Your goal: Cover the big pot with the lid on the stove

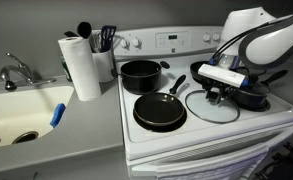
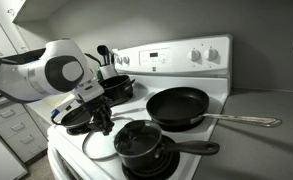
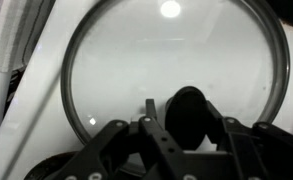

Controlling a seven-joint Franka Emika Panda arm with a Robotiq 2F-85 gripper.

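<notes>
The lid (image 3: 166,50) lies flat on the white stove (image 1: 216,132), at its front right in an exterior view (image 1: 211,108). In the wrist view it fills the frame, and its dark knob (image 3: 189,118) sits between my fingers. My gripper (image 3: 184,112) is open around the knob, with a small gap on one side. It hangs low over the lid in both exterior views (image 1: 218,93) (image 2: 98,122). The big pot (image 1: 141,75) stands uncovered on a back burner near the utensils, apart from the gripper, and also shows in an exterior view (image 2: 116,87).
A black frying pan (image 1: 159,112) sits in front of the big pot. Another dark pan (image 1: 254,98) lies just behind the gripper. A long-handled frying pan (image 2: 178,105) and a small saucepan (image 2: 141,145) are on the stove. A paper towel roll (image 1: 83,65) and sink (image 1: 21,115) are beside it.
</notes>
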